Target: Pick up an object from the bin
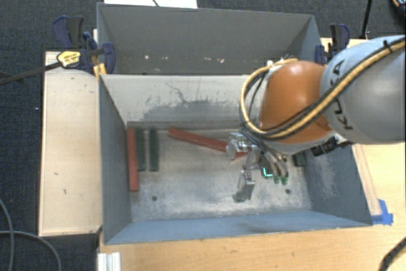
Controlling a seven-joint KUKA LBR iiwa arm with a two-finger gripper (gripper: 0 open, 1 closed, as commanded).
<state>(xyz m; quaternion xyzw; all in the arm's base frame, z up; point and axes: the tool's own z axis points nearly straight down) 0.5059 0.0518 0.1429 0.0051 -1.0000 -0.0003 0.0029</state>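
1. One grey metal bin [203, 41] held four long bars, each lying flat on its floor, and at least one more dark green piece, partly hidden under the arm at the right.
2. One upright red-brown bar [133, 158] lay close along the left wall, running from the back of the bin toward the front.
3. Two dark green bars lay just to its right and parallel to it. The first green bar [143, 150] was right beside the red-brown one, and the second green bar [153, 149] was right beside the first. Both looked shorter than their red-brown neighbour. Whether the three touched one another could not be told.
4. One slanted red-brown bar [196, 138] lay in the middle of the floor, nearer the back wall. Its left end sat further back, and it ran forward and to the right.
5. One arm [371, 95] reached in from the right. Its single orange cover [288, 101] hung over the right half of the bin.
6. One claw [243, 188] pointed down below that cover. It was over a bare patch of floor right of centre, toward the front wall. Whether the claw was apart or together could not be told.
7. The slanted red-brown bar was the thing nearest the claw. Its right end met the grey metal parts just behind the claw's tip, and whether they touched could not be told. The other three bars, at the left wall, were well apart from the claw.
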